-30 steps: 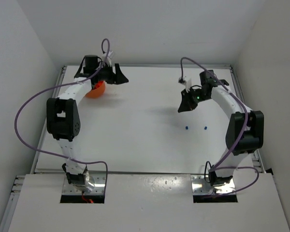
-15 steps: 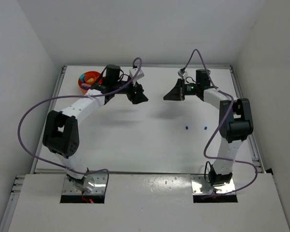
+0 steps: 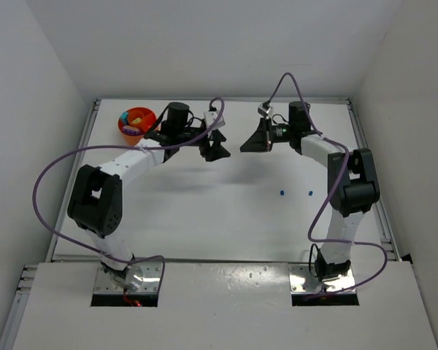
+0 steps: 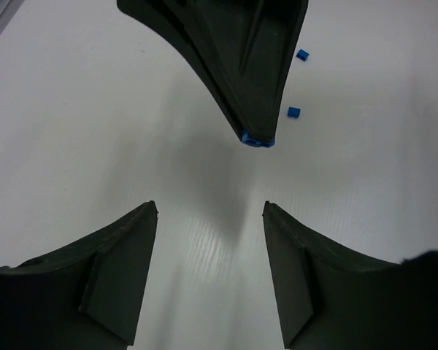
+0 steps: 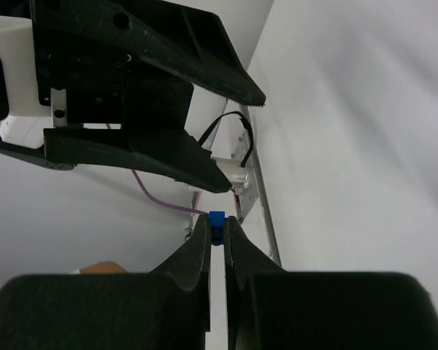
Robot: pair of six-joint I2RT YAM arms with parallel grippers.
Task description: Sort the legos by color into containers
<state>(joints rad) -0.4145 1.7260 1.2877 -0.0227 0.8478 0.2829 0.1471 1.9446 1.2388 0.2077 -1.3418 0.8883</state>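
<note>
Under everything, a white table (image 3: 204, 219), seen from above. Bolted at 6 o'clock, the left arm (image 3: 95, 198) and the right arm (image 3: 354, 191), both bent in toward the far middle, near 12 o'clock. At 10 o'clock on the table, an orange bowl (image 3: 133, 138), close by the left arm, with a few bright bricks (image 3: 137, 117) inside.

Next, the left gripper (image 4: 210, 211): wide open, holding nothing, aimed at 3 o'clock in the top view. Then the right gripper (image 5: 217, 233): pinched tight on one tiny blue brick (image 5: 217, 219), aimed at 9 o'clock. Tip to tip, near each other, not touching.

Now the main thing. In the left wrist view, blue brick at 12 o'clock, a little toward 1, just past the open gap and not yet between the two fingers (image 4: 109, 277). Poking out only a little from the right tips, so not much to grab. Too small to tell a long side. Long line of the right gripper from 3 to 9 o'clock in the top view, straight at the left one.

Looks like a pass from right to left, with the orange bowl off at 9 o'clock from the left gripper and well apart from the right one. Probably best to slide the left gripper a bit more toward 3 o'clock, then close gently on the bare end of the blue brick. Could slip and fall, being so tiny.

Last, two loose blue bits (image 3: 283, 192) at 4 o'clock on the table, near each other, closer to the right arm, not picked up yet
</note>
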